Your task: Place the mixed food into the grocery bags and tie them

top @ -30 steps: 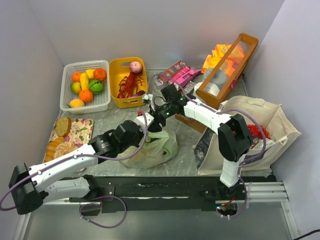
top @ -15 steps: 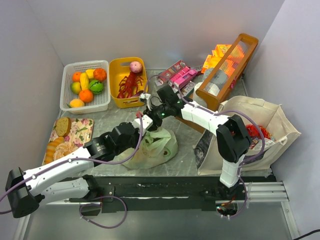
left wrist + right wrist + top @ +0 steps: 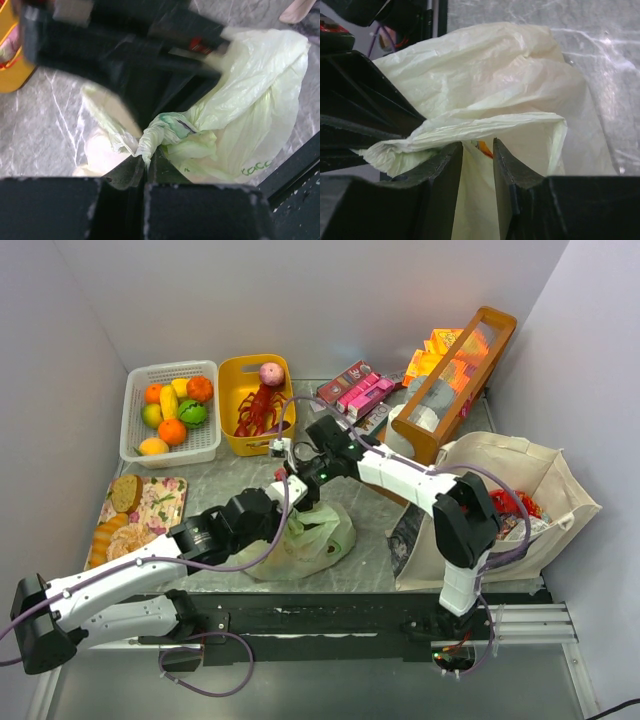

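Note:
The pale green plastic bag lies bunched on the table's middle. My left gripper is shut on a twisted handle of that bag, low at its top. My right gripper comes in from the right, jaws a little apart, with the bag's film hanging in the gap and a folded handle strip lying just beyond the fingertips. An orange scrap shows through the plastic there. The beige canvas tote stands at the right with red packets inside.
A white basket of toy fruit and a yellow basket with a red lobster and a peach stand at the back left. Bread lies on a floral tray. Pink boxes and a wooden crate stand at the back.
My right gripper has moved left and down onto the bag's top and its jaws have narrowed. The left gripper stays shut on the handle, shifted slightly.

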`<state>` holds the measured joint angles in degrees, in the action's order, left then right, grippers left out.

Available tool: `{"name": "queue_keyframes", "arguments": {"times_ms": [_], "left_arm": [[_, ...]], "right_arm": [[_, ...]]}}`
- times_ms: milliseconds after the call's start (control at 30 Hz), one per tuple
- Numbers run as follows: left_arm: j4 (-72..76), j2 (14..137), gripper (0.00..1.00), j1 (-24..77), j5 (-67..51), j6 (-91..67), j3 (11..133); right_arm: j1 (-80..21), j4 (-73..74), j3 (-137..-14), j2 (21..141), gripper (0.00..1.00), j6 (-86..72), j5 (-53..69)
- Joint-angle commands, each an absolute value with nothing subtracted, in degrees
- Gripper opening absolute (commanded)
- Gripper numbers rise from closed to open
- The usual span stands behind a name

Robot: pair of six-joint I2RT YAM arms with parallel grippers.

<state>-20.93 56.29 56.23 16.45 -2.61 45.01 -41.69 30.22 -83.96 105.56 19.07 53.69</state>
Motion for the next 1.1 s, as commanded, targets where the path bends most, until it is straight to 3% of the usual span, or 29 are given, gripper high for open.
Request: {"name": "queue_keyframes", "arguments": {"times_ms": [0, 167, 433, 600, 1067], "left_arm": [[-24.0, 53.1, 0.01, 56.2, 19.2, -3.3, 46.0], [-23.8, 48.0, 0.01, 56.2, 17.8, -2.9, 43.3], [-24.0, 46.5, 0.01, 56.2, 12.2, 4.6, 43.0], [-20.4, 44.7, 0.01, 56.2, 8.4, 11.7, 42.5], [-21.2, 48.7, 0.01, 56.2, 7.6, 15.1, 44.3]], "right_arm": [[-40.3, 27.3, -81.6, 96.5, 0.36, 10.9, 48.2], [-36.3, 20.4, -77.1, 88.9, 0.35, 3.9, 43.0], [-36.3, 18.0, -76.1, 83.9, 0.27, 0.4, 46.1], [-37.2, 18.0, -75.5, 86.7, 0.21, 0.2, 48.9], [-42.2, 20.7, -82.6, 101.1, 0.21, 1.5, 48.9]]}}
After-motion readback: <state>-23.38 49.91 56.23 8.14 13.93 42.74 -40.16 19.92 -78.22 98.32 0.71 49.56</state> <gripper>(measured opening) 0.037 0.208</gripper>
